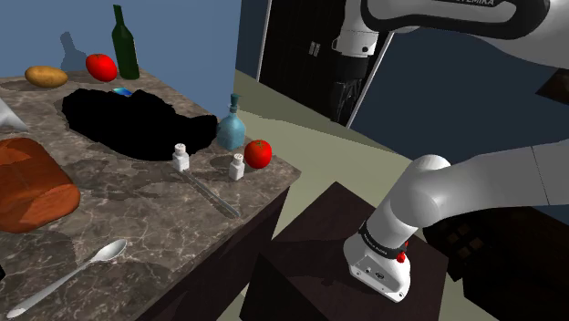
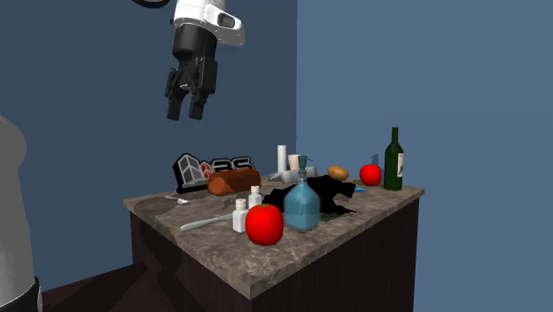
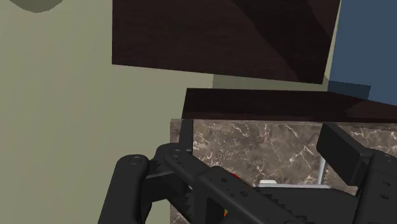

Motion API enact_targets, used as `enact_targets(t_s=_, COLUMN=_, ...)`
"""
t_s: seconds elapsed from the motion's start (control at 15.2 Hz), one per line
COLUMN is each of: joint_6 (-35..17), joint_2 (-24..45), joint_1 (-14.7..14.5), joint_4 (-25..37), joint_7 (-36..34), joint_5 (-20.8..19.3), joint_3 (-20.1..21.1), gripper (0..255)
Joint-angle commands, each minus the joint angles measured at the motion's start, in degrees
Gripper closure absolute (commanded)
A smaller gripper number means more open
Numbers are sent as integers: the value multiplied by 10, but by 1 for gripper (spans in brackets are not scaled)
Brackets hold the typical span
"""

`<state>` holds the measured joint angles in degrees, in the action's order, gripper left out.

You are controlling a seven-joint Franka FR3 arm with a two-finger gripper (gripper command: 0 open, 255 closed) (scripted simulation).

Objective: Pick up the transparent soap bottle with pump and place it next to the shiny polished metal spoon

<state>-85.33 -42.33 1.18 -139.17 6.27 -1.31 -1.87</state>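
The soap bottle (image 1: 232, 128) is see-through blue with a dark pump. It stands upright near the counter's corner, beside a red tomato (image 1: 258, 153); in the second exterior view the soap bottle (image 2: 301, 204) stands behind that tomato (image 2: 264, 223). The shiny metal spoon (image 1: 69, 273) lies at the counter's near edge, far from the bottle. My gripper (image 1: 343, 115) hangs open and empty, high in the air past the counter's corner, well above and apart from the bottle. The second exterior view has the gripper (image 2: 186, 113) high over the counter's left end. In the wrist view the fingers (image 3: 184, 184) stand apart over the marble counter (image 3: 254, 143).
Two small white shakers (image 1: 181, 157) (image 1: 237, 166) and a long thin utensil (image 1: 212, 194) lie between bottle and spoon. A brown loaf of bread, a black area (image 1: 128, 119) in the countertop, a green wine bottle (image 1: 125, 44), a second tomato (image 1: 100, 66) and a potato (image 1: 46, 76) are farther back.
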Motion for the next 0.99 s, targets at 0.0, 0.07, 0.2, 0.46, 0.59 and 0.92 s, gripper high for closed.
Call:
enact_targets(t_s=0.0, joint_6=0, joint_2=0, joint_1=0, joint_4=0, joint_7=0, joint_5=0, joint_3=0, gripper=0)
enact_targets(t_s=0.07, joint_6=-18, joint_2=19, joint_1=-1, joint_4=5, joint_7=0, joint_5=2, joint_3=0, gripper=0)
enact_targets(t_s=0.2, joint_6=-52, joint_2=58, joint_1=-4, joint_4=18, joint_7=0, joint_5=6, joint_3=-1, gripper=0)
enact_targets(t_s=0.46, joint_6=-114, joint_2=136, joint_1=-9, joint_4=52, joint_7=2, joint_5=15, joint_3=-2, gripper=0)
enact_targets(t_s=0.59, joint_6=-141, joint_2=176, joint_1=-11, joint_4=73, joint_7=4, joint_5=20, joint_3=-2, gripper=0)
enact_targets(t_s=0.92, joint_6=-196, joint_2=276, joint_1=-17, joint_4=138, joint_7=9, joint_5=32, joint_3=-3, gripper=0)
